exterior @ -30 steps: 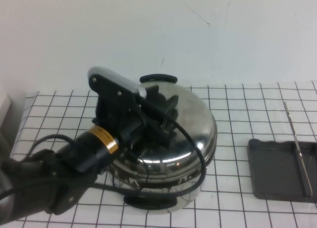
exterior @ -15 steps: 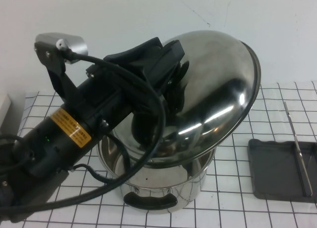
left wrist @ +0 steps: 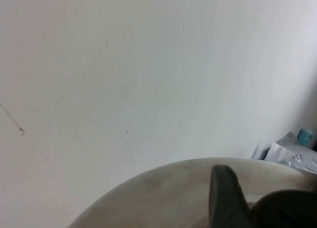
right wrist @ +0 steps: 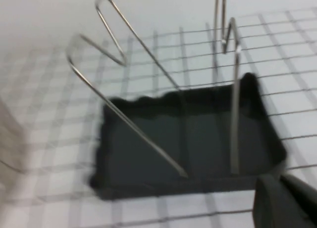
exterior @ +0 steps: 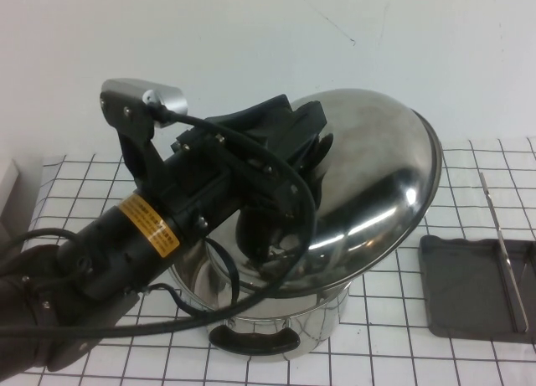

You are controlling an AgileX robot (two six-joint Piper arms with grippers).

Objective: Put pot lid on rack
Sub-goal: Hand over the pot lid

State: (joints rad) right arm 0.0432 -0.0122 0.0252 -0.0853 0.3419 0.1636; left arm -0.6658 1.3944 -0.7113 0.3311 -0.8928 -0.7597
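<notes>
My left gripper (exterior: 297, 164) is shut on the black knob of the pot lid (exterior: 368, 193). It holds the shiny domed lid in the air, tilted on edge above the open steel pot (exterior: 285, 311). In the left wrist view the lid's dome (left wrist: 163, 193), one finger (left wrist: 225, 198) and the dark knob (left wrist: 287, 210) show at the bottom. The rack (exterior: 469, 298), a dark grey tray with an upright wire bar (exterior: 502, 252), lies to the right of the pot. My right gripper (right wrist: 285, 203) is out of the high view; its wrist view looks down at the rack (right wrist: 188, 139) from close by.
The table has a white cloth with a black grid (exterior: 394, 352). A white wall (exterior: 251, 51) stands behind. The pot's black handle (exterior: 251, 340) faces the front edge. The left arm (exterior: 109, 260) covers the table's left side.
The lid sat on the pot a second ago. My left gripper has lifted it off by the knob and tilted it, then shifted it slightly down and to the right.
</notes>
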